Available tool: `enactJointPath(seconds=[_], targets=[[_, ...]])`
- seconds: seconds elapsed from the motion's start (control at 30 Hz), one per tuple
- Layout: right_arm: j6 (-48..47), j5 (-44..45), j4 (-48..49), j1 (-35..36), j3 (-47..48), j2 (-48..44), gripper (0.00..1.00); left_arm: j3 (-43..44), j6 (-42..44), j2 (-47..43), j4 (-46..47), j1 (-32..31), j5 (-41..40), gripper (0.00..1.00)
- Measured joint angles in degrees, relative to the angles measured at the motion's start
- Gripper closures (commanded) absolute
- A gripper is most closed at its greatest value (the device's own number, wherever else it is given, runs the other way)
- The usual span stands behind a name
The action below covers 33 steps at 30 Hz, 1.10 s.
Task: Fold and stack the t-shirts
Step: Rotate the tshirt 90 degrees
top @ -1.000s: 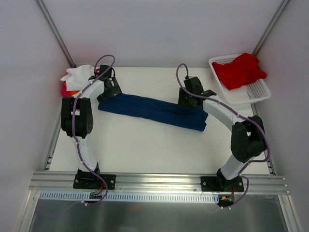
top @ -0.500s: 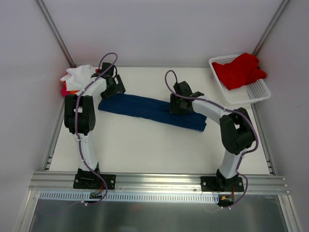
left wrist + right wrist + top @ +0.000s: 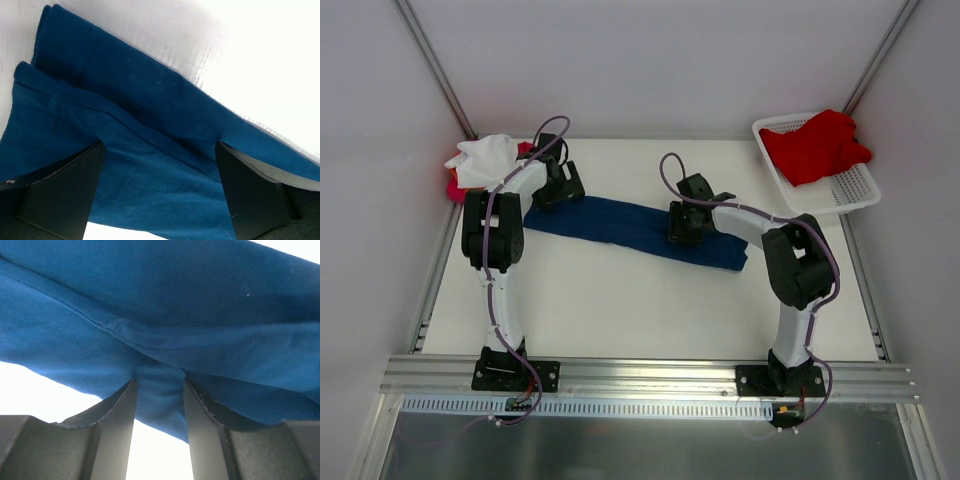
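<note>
Navy shirt [image 3: 620,222], already folded into a long band, lies flat on the tabletop [image 3: 620,310], well apart from the basket [image 3: 855,195] on its right. A red shirt [image 3: 815,145] sits in the basket. A white shirt [image 3: 485,155] tops the pile in the corner farthest from it.

The right hand [image 3: 159,382] sits over the band's basket-side half. Its fingers are drawn close, and a small fold of cloth appears pinched between the tips. The left hand [image 3: 160,150] hovers at the band's end away from the basket, fingers [image 3: 60,190] wide apart and gripping nothing, with two cloth layers under them.

We judge the step in hand to be the crosswise fold of the band. To do it well, we would:
- have the left hand close on both layers at once, so the lower one does not trail;
- check that the right pinch takes the full thickness;
- lift low and level;
- carry one end over the other with the long edges matched, setting it down without dragging the band toward the basket.
</note>
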Motion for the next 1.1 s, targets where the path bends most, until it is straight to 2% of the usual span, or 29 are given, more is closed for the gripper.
enactJointPath(seconds=[0.47,0.7,1.1], targets=[[-2.38,-0.87,-3.45,-1.92,2.38,1.09,0.53,-0.66,0.04,-0.31,-0.15,0.00,-0.02,0.06],[-3.65,-1.22,-5.81,-5.35,5.60,2.84,0.53,-6.12,0.00,-3.80,0.26,-0.55,0.04,0.06],[-5.60,-1.68,-9.90,-7.13,15.39,9.53,0.52,-14.97,-0.13,-9.66,0.11,-6.32,-2.56,0.06]])
